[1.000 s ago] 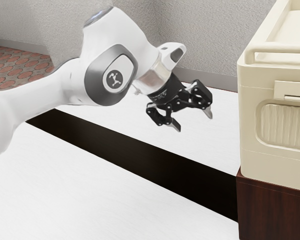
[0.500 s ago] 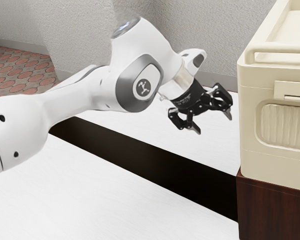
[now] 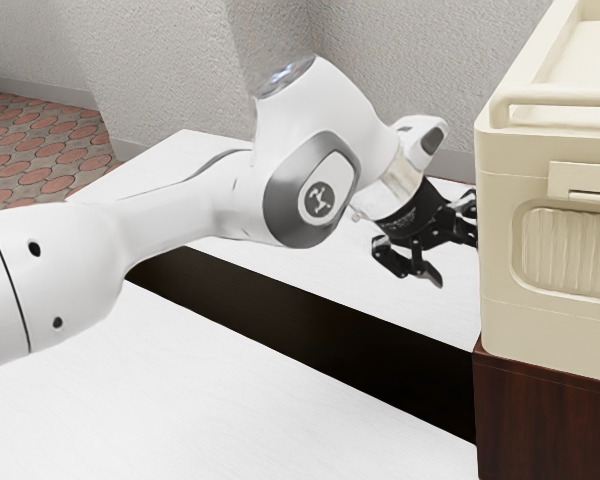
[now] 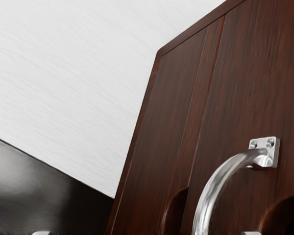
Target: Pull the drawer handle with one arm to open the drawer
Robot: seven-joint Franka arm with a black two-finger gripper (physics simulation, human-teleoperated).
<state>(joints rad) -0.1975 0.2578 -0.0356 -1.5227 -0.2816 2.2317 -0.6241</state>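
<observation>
Your gripper [image 3: 458,262] moved toward the exterior view's right, a bit lower in that view; cream cabinet's [image 3: 500,250] edge now hides part of it. Your arm [image 3: 185,208] swung along, same direction.

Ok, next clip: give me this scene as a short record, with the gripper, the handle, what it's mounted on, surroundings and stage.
gripper: open, partly hidden behind the cream container in the exterior view
handle: curved, shiny metal, not gripped
mounted on: reddish-brown wooden front
surroundings: cream container, white surface
stage: probably approaching the handle, pull not begun
</observation>
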